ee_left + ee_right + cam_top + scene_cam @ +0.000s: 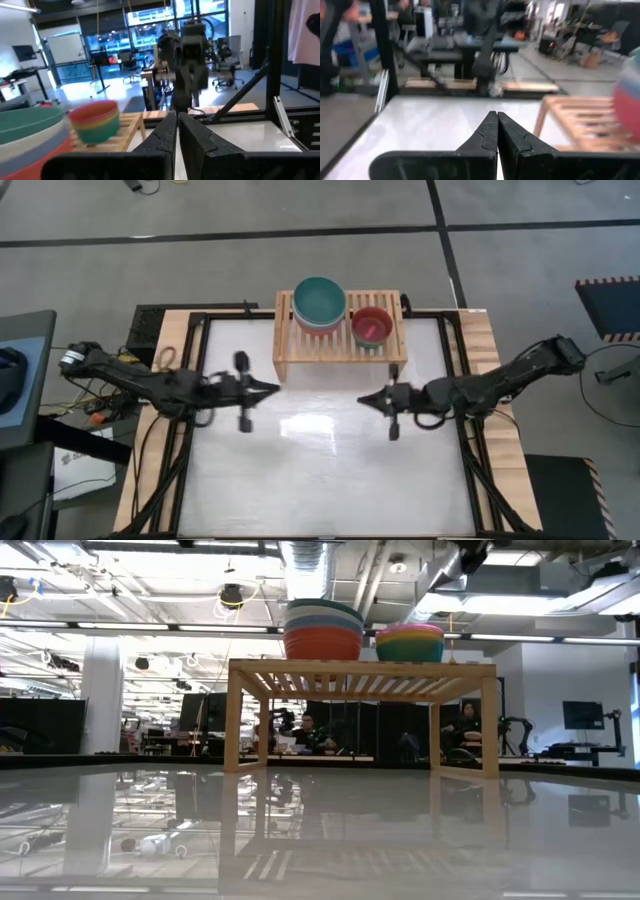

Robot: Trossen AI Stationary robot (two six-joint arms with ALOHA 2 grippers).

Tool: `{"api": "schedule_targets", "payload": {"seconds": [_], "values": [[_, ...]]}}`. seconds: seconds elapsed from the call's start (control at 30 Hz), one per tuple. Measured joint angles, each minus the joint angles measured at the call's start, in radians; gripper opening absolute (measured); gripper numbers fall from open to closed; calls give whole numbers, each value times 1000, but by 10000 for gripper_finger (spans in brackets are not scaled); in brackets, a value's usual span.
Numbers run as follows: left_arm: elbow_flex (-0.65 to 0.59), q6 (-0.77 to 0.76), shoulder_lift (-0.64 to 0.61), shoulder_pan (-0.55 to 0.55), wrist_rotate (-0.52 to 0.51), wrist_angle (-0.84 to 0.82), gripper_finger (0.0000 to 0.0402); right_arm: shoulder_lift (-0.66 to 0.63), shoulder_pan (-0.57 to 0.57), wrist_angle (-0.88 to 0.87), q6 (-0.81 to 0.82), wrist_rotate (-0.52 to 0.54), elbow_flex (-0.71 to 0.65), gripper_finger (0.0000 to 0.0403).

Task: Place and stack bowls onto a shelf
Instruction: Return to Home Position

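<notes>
Two stacks of bowls stand on the slatted top of the light-wood shelf (340,340) at the table's far side. The left stack (319,302) has a teal bowl on top; in the low view the left stack (322,630) shows a red bowl at the bottom. The right stack (372,326) has a red bowl on top; in the low view the right stack (409,642) shows yellow and green below. My left gripper (276,389) is shut, near and left of the shelf, above the table. My right gripper (362,400) is shut, in front of the shelf's right half. Both hold nothing.
The white table (320,470) lies bare between and in front of the arms. A black frame (470,440) runs along its sides. The shelf's right third (395,330) holds the red-topped stack; its left part holds the teal-topped one. People sit in the room behind (310,730).
</notes>
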Motion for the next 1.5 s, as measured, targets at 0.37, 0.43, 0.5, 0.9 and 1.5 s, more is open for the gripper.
{"api": "schedule_targets", "payload": {"seconds": [0.37, 0.43, 0.5, 0.9, 1.5], "values": [[-291, 34, -316, -73, -76, 89, 0, -408, -12, -161, 33, -43, -113, 22], [-307, 34, -388, -73, -64, 78, 0, -459, 2, -118, 69, -43, -195, 22], [-312, 24, -459, -73, -41, -13, 0, -503, 15, -63, 79, -41, -283, 22], [-396, -13, -569, -62, -12, -157, 0, -745, -31, -281, 101, -129, -361, 21], [-459, -117, -620, 98, 114, -253, 0, -871, -82, -263, 81, -187, -499, 21]]}}
